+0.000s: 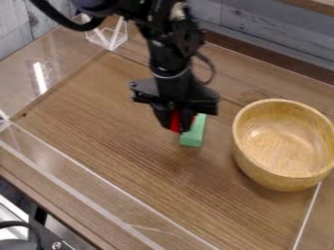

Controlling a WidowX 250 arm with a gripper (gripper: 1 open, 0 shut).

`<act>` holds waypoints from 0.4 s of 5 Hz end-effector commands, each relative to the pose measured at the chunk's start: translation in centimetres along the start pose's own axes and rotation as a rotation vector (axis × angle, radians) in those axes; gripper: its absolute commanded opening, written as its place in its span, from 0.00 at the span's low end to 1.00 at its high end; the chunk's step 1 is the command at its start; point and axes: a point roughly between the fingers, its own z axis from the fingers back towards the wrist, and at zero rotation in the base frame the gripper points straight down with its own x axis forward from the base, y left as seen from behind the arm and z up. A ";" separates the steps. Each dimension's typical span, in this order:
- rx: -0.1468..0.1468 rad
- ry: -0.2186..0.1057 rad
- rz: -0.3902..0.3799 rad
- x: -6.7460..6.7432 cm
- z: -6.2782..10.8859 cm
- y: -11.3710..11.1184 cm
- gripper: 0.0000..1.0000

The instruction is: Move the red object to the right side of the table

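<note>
**Clerk:** Item one?

**Keeper:** The table point(117, 186), brown wood grain, edged by low clear walls. A black robot arm point(163, 39) reached down over its middle from the upper left.

**Clerk:** The tool?

**Keeper:** The tool point(177, 119) pointed steeply downward, its black fingers drawn narrow around the red object point(177, 121). It was holding that piece; only a small strip of red showed between the fingers.

**Clerk:** And where did the red object sit?

**Keeper:** Gripped in the tool, near the middle of the table, apparently lifted clear of the wood, though the gap under it was hard to judge. It hung just over the near-left edge of the green block point(194, 130).

**Clerk:** The block itself?

**Keeper:** Light green, rectangular, lying flat on the table, its upper end partly hidden behind the tool.

**Clerk:** Anything to the right?

**Keeper:** A wooden bowl point(283, 144), pale and round, standing upright on the right side of the table, near the block but apart from it. Nothing showed inside it.
</note>
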 end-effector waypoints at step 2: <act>-0.040 0.039 -0.057 -5.2 1.1 -4.3 0.00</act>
